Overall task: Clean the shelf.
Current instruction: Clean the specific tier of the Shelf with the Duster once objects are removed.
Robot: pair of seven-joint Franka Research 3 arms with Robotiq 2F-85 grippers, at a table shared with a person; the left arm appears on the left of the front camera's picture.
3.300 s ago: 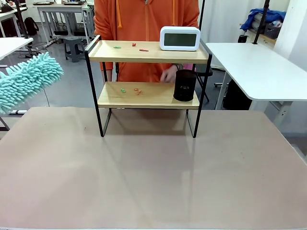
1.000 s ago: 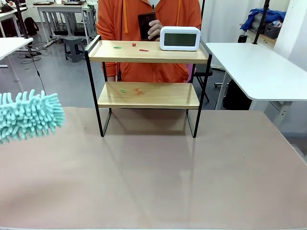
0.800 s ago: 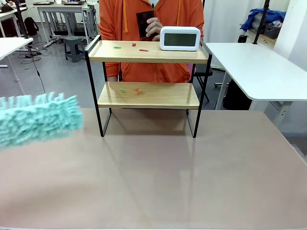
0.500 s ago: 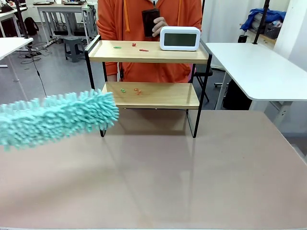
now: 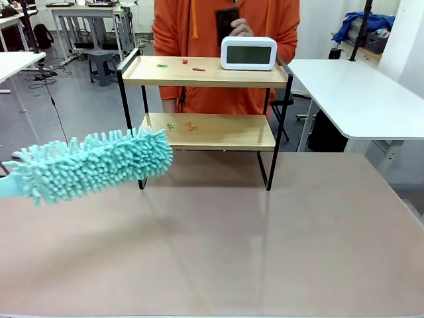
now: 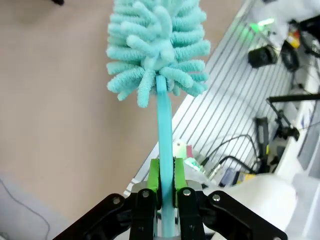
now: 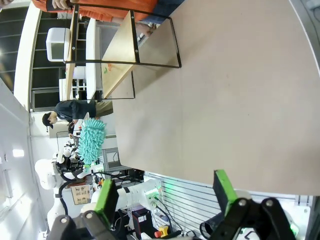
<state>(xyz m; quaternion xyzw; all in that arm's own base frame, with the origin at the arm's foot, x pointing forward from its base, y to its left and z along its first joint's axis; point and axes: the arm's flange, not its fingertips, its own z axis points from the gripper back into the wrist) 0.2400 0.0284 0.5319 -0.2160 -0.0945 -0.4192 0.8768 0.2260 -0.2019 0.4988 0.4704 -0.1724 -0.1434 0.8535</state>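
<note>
The shelf stands at the far middle of the table, with small coloured scraps on its lower board and more scraps on the top board beside a white clock. A fluffy teal duster hangs over the table's left side, its tip close to the shelf's lower left corner. My left gripper is shut on the duster's teal handle. My right gripper is open and holds nothing, far from the shelf.
A person in orange stands behind the shelf holding a black cup above the clock. A white table stands at the right. The brown tabletop spreads in front of the shelf.
The duster has swung in from the far left toward the shelf's lower left corner. The person lifted the black cup off the lower board and shifted right.
</note>
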